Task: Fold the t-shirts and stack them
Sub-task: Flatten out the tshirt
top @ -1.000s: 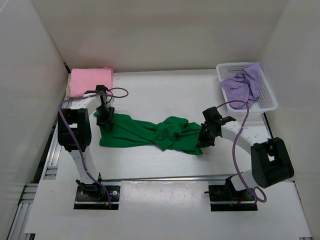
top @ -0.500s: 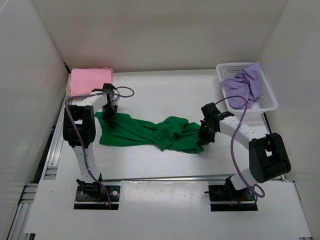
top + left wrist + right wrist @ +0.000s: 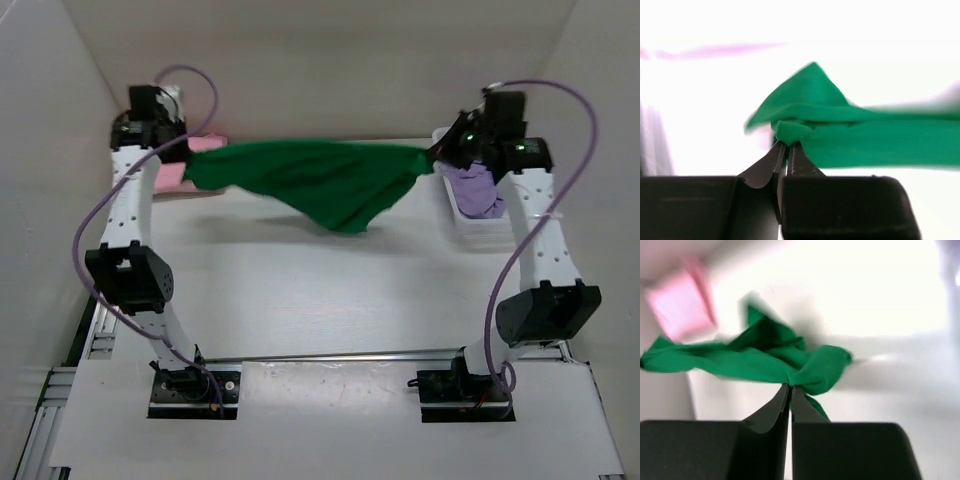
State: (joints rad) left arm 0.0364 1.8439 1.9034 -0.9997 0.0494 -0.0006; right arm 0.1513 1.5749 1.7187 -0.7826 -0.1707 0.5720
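Note:
The bright green t-shirt (image 3: 310, 180) hangs stretched in the air between both grippers, high over the back of the table, its middle sagging. My left gripper (image 3: 188, 170) is shut on its left end (image 3: 790, 131). My right gripper (image 3: 432, 155) is shut on its right end (image 3: 805, 372). The pink t-shirt (image 3: 200, 145) lies folded at the back left, mostly hidden behind the left arm, and shows blurred in the right wrist view (image 3: 680, 307). The light purple t-shirt (image 3: 478, 188) lies in the basket. The tan t-shirt is out of view.
The white mesh basket (image 3: 452, 205) stands at the back right, mostly hidden behind the right arm. White walls close in the table on the left, back and right.
Both arms have lifted from the table and swung up and apart. The green shirt went from crumpled on the table to stretched in the air between them.

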